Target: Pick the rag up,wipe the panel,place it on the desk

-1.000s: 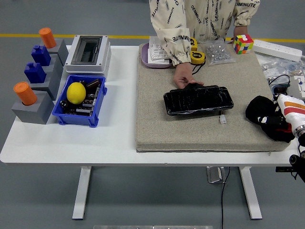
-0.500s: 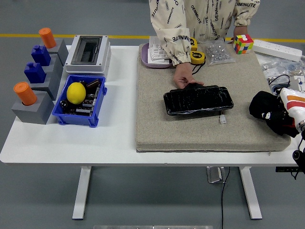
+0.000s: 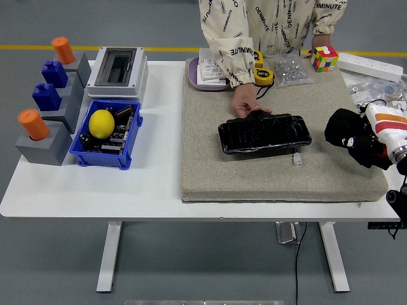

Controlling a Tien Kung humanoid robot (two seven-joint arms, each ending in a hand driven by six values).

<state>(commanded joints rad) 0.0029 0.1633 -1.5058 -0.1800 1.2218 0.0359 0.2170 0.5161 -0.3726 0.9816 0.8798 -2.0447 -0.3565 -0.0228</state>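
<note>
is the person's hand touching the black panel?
Yes, the person's hand rests on the far edge of the black panel, which lies flat on the mat.

A grey floor (image 3: 57, 254) is seen all around, smooth and evenly lit, with no hard shadows cast on it. A yellow line (image 3: 159, 49) is painted across it at the far side, running from left to right behind the furniture. The middle of the view is filled by a white table (image 3: 89, 190), which is carried on two white legs (image 3: 107, 257) with flat feet. A dark cable (image 3: 297, 267) is hung below the tabletop near the right leg. A strip of pale metal (image 3: 203, 302) is glimpsed at the bottom edge. No wall or window is shown
</note>
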